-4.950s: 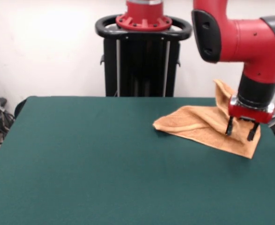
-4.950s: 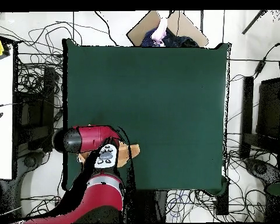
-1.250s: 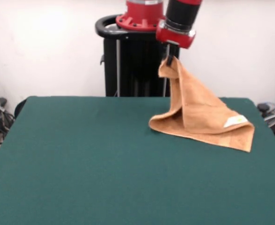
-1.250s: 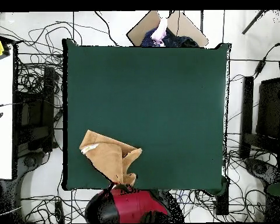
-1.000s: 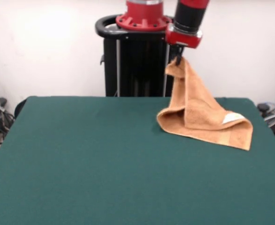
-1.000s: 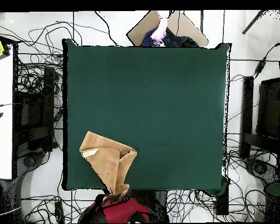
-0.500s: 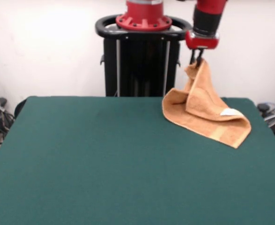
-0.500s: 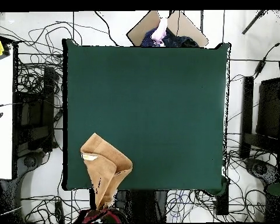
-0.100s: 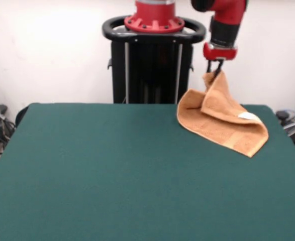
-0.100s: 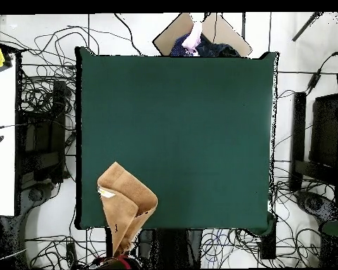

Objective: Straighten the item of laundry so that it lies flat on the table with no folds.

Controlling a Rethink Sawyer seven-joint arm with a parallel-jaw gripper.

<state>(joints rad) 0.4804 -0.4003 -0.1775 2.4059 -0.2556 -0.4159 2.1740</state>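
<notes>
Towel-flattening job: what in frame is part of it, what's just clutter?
Job:
- towel, one corner lifted, the rest folded on itself, white tag showing
- tool, shut on that raised corner
- green table

Clutter:
- cables on the floor around the table
- cardboard piece past the table's edge, with bunched clothes by it

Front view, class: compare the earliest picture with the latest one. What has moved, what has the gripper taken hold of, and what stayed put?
The gripper was open low over the crumpled towel; now it is shut on one corner, raised and carried toward the table's far edge, towards the left. The towel was dragged and partly unfolded, showing its white tag, but a fold remains. The table and pedestal are unchanged.
</notes>
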